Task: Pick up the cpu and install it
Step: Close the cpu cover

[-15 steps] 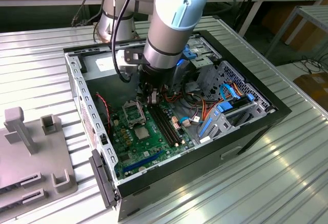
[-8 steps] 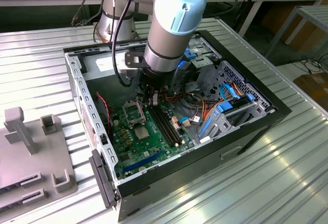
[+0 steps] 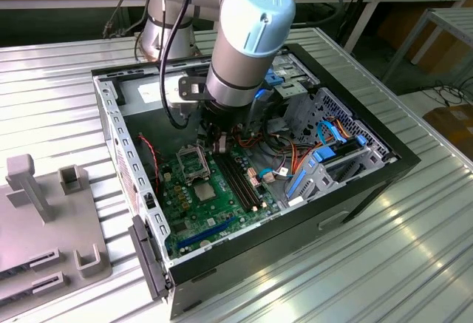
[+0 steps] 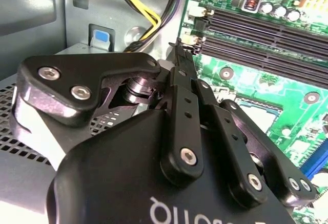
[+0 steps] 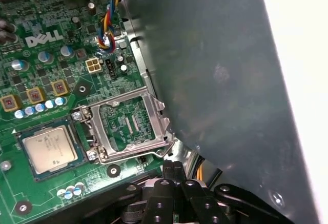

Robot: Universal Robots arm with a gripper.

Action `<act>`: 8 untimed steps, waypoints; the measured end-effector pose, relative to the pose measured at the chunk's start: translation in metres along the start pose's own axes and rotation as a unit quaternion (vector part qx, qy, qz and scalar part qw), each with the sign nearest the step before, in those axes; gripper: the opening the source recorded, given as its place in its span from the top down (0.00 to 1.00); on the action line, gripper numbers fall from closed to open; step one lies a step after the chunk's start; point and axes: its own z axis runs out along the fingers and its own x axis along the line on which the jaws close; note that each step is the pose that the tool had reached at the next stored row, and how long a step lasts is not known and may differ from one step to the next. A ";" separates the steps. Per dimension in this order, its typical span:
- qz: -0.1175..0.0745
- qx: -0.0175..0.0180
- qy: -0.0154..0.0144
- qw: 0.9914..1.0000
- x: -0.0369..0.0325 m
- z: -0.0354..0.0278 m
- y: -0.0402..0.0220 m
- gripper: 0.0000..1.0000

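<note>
Exterior view first, status?
— Arm's gripper (image 3: 218,145) low in the case (image 3: 347,197); cpu (image 3: 205,192) at six o'clock from it, flat on the board (image 3: 185,216).
— Second wrist view?
— The gripper (image 4: 180,44) pinched narrow, nothing between.
— First wrist view?
— The cpu (image 5: 49,148) sits in its socket (image 5: 78,142), hinged frame (image 5: 156,115) beside it open. Seated, I judge; clamping left.

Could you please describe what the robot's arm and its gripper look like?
The arm is a silver-grey tube with a rounded light-blue joint cap; a black cable hangs beside it. The gripper is matt black, with linked bars, silver screws and white lettering.
</note>
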 end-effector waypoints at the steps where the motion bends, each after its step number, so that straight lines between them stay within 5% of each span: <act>1: 0.000 0.000 -0.001 1.000 0.0002 0.0009 0.0000 0.89; 3: 0.000 -0.002 -0.006 1.000 0.0006 0.0021 -0.0001 0.89; 6: 0.001 -0.006 -0.020 1.000 0.0015 0.0032 -0.0002 0.89; 8: 0.001 -0.007 -0.022 1.000 0.0025 0.0042 -0.0003 0.89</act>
